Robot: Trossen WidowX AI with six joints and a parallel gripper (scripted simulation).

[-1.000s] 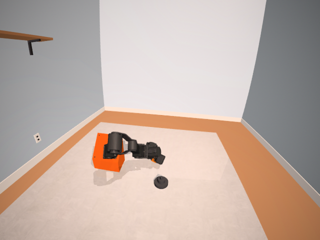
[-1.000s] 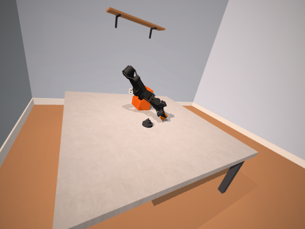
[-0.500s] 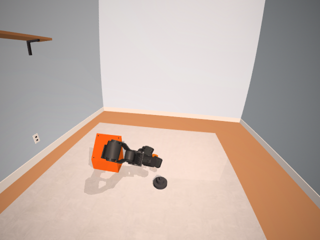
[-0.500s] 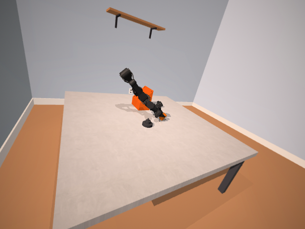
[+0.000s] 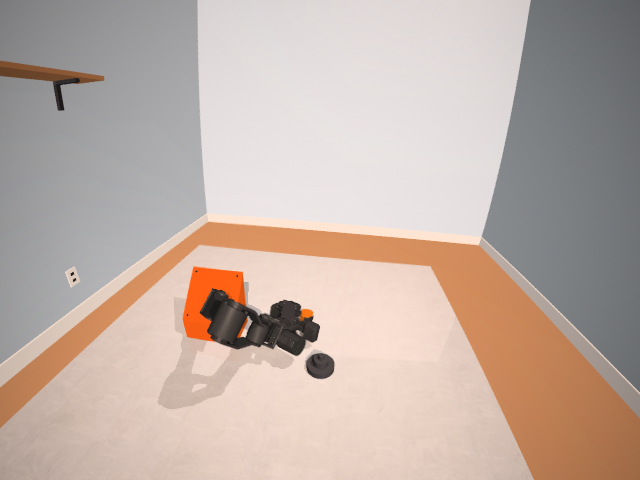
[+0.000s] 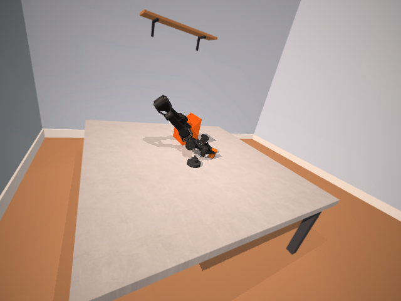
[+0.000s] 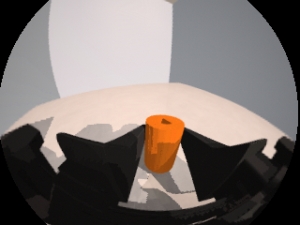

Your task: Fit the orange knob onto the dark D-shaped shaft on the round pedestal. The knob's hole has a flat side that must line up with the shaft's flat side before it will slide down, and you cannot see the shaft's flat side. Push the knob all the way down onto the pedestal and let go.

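Observation:
The orange knob is a short cylinder. In the wrist view a small dark hole shows in its upper end face; the hole's flat side is not clear. My gripper is shut on the knob, with one finger on each side. The knob is tilted and near the table. The dark round pedestal stands apart from the knob, with the bare shaft upright on it. The shaft's flat side cannot be seen, and the pedestal does not show in the wrist view.
The arm's orange base block stands on the pale table, behind the pedestal in the exterior view. A wall shelf hangs high above. The arm's shadow lies on the table.

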